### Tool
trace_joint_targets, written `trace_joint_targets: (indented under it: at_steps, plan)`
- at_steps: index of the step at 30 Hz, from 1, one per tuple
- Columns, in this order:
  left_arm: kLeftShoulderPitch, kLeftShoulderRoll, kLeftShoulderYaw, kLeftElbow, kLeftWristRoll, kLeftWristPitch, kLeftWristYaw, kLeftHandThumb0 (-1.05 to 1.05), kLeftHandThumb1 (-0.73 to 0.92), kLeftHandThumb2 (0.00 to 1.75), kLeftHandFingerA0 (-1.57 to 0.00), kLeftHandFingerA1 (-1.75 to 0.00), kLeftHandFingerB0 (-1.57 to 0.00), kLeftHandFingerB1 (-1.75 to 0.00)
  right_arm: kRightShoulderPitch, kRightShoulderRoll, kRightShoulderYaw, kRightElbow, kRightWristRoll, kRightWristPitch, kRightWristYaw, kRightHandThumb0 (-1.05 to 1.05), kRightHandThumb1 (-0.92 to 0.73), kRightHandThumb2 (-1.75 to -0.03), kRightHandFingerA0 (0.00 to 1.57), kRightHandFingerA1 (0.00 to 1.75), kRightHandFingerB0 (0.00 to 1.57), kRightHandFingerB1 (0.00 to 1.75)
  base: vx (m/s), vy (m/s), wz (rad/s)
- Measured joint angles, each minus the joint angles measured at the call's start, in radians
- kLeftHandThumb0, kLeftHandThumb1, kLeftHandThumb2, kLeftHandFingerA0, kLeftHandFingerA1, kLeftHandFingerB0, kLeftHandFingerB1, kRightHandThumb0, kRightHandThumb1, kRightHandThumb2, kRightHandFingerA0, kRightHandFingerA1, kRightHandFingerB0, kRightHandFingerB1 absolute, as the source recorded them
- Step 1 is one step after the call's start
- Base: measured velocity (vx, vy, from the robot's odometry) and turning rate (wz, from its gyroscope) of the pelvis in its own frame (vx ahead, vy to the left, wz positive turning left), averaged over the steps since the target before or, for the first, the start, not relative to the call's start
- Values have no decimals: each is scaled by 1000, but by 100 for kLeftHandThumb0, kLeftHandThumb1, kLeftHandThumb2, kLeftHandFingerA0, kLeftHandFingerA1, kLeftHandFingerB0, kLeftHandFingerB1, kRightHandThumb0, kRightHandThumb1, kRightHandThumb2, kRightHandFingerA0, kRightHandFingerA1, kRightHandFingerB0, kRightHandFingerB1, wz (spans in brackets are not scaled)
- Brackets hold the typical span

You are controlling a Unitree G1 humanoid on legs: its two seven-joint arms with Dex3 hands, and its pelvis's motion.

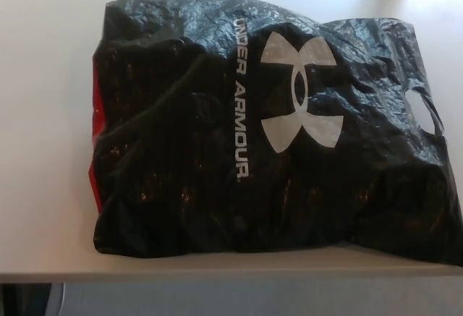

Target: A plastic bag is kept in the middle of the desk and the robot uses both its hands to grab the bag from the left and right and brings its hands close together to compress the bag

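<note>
A large black plastic bag [217, 150] lies flat on the white tabletop [43, 113], filling most of the head view. It is crinkled and puffed, with white lettering reading "UNDER ARMOUR" running down its middle and a white logo [300, 92] just to the right of the words. A strip of red [96, 135] shows along the bag's left edge. On the right side a cut-out handle hole [425, 110] opens near the bag's edge, with the tabletop visible through it.

Neither robot hand is in view, so whether each is open, closed or gripping anything does not show, nor does where the bag lies relative to either of them.

The bag's lower edge sits close to the front edge of the tabletop [217, 276], with only a narrow band of bare surface between them. Its lower right corner runs out of the picture at the right. To the left of the bag a broad stretch of bare tabletop reaches the picture's edge. Above the bag another band of bare surface shows, and at the upper right more open tabletop lies beside the handle. Below the front edge a grey floor [253, 298] is visible.
</note>
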Motion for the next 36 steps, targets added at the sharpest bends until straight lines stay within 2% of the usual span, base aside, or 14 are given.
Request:
trace_joint_targets:
  at_steps: [1, 3, 7, 8, 9, 15, 22, 23, 25, 26, 27, 30, 31, 36]
  plan:
    - [14, -4, 4, -28, -8, -12, -5, -36, 50, 109, -2, -50, 0, -48, 10, 0, -2, -22, 4, -17, 1, -62, -92, -67, 5, 25, 6, 25, 0, 0, 0]
    - [41, -13, 15, -84, -31, -37, -16, -36, 50, 109, -2, -50, 0, -48, 32, 0, -4, -66, 14, -53, 5, -62, -92, -67, 5, 25, 6, 25, 0, 0, 0]
    - [85, -32, 40, -184, -74, -79, -36, -36, 49, 108, -2, -50, 0, -48, 68, 0, -9, -138, 32, -119, 12, -74, -70, -104, 0, 22, 0, 23, 0, 0, 0]
    - [94, -35, 49, -208, -85, -90, -40, -74, 83, 65, -17, -34, -19, -28, 75, 0, -13, -157, 37, -135, 13, -69, -86, -69, 0, 11, 0, 12, 0, 0, 0]
    - [97, -36, 52, -218, -91, -93, -42, -37, 49, 108, -2, -50, 0, -48, 78, 0, -15, -165, 39, -141, 13, -80, -70, -102, 0, 13, 0, 11, 0, 0, 0]
    - [130, -44, 135, -378, -173, -158, -63, -86, 73, 109, -8, -47, -1, -37, 123, 0, -78, -313, 66, -232, 14, -84, -67, -97, 0, 14, 0, 9, 0, 0, 0]
    - [139, -44, 270, -548, -253, -235, -68, -89, 73, 109, -9, -47, -8, -41, 123, 21, -195, -457, 82, -344, 4, -68, -80, -64, 0, 0, 0, 0, 0, 0, 0]
    - [139, -44, 287, -569, -263, -242, -67, -88, 73, 109, -4, -46, -9, -40, 119, 24, -210, -472, 83, -358, 2, -86, -65, -95, 0, 7, 0, 5, 0, 0, 0]
    - [137, -44, 322, -610, -280, -255, -66, -81, 69, 108, -8, -48, -10, -43, 105, 28, -241, -498, 85, -382, -2, -71, -78, -63, 0, 0, 0, 0, 0, 0, 0]
    - [133, -44, 346, -637, -294, -265, -65, -36, 50, 110, -5, -52, 0, -48, 96, 32, -262, -519, 87, -399, -6, -71, -79, -62, 0, 0, 0, 0, 0, 0, 0]
    - [129, -44, 362, -655, -304, -272, -64, -36, 49, 109, -6, -53, 0, -48, 89, 34, -278, -533, 88, -410, -8, -84, -62, -91, 0, 4, 0, 0, 0, 0, 0]
    - [81, -36, 446, -732, -350, -295, -50, -37, 47, 109, -6, -52, 0, -48, 41, 46, -356, -617, 88, -440, -27, -76, -75, -63, 0, 2, 0, 0, 0, 0, 0]
    - [65, -33, 467, -749, -361, -301, -45, -37, 47, 108, -6, -52, 0, -48, 25, 49, -374, -637, 88, -446, -33, -91, -63, -95, 0, 5, 0, 2, 0, 0, 0]
    - [-90, 69, 625, -819, -405, -284, 24, -36, 52, 112, -7, -53, 0, -49, -146, 44, -452, -722, 88, -409, -76, -88, -66, -99, 0, 12, 0, 8, 0, 0, 0]
